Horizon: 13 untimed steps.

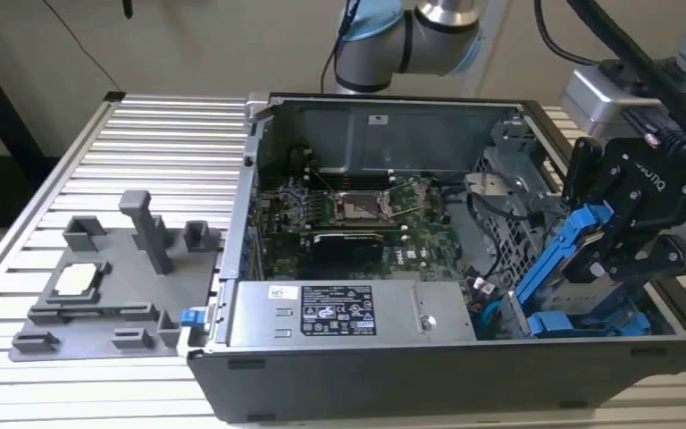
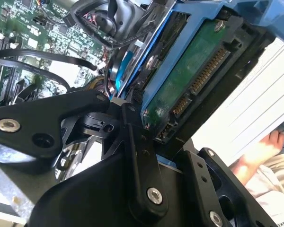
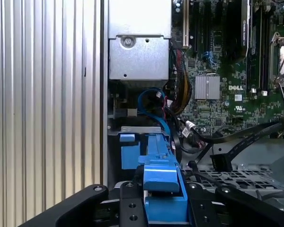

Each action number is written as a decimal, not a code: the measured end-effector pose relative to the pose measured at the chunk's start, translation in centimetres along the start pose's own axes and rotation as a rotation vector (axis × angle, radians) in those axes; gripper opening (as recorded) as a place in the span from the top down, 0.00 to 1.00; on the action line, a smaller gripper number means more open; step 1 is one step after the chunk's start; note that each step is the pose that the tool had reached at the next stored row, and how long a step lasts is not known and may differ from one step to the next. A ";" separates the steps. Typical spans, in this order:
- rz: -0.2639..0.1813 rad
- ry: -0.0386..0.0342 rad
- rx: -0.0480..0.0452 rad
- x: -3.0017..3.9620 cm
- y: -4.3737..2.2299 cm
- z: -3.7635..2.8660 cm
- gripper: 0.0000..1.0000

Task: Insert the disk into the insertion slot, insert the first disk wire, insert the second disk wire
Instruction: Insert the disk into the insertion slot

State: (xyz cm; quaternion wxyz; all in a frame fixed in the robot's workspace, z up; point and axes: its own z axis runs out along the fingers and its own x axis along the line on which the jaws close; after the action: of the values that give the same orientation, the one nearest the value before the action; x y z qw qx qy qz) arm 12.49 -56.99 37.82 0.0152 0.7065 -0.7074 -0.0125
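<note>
The disk (image 1: 561, 261), a drive in a bright blue carrier, hangs steeply tilted at the exterior view's right with my gripper (image 1: 614, 255) shut on it. Its lower end reaches down toward the insertion slot (image 1: 513, 308), the grey cage bay at the case's front right corner. The second wrist view shows the disk's green circuit side and connector (image 2: 191, 80) above my black fingers (image 2: 142, 156). In the first wrist view the blue carrier edge (image 3: 162, 182) sits between my fingertips. Black cables with a loose connector (image 3: 221, 162) lie beside the perforated cage (image 3: 244, 178).
Another blue carrier (image 1: 588, 323) lies low in the cage. The silver labelled power-supply box (image 1: 331, 313) runs along the case front, with the motherboard (image 1: 355, 210) behind it. A grey fixture plate (image 1: 104, 277) rests on the ribbed table. A person's hand (image 2: 267, 149) is nearby.
</note>
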 end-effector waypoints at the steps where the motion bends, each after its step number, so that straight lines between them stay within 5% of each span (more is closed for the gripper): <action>1: 0.000 0.0000 0.0000 0.00 -0.01 0.18 0.67; 13: 0.000 0.0001 0.0002 -0.01 -0.11 2.36 0.67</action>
State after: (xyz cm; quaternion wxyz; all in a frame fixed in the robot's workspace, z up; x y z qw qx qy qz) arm 12.51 -56.99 35.45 0.0151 0.7065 -0.7074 -0.0124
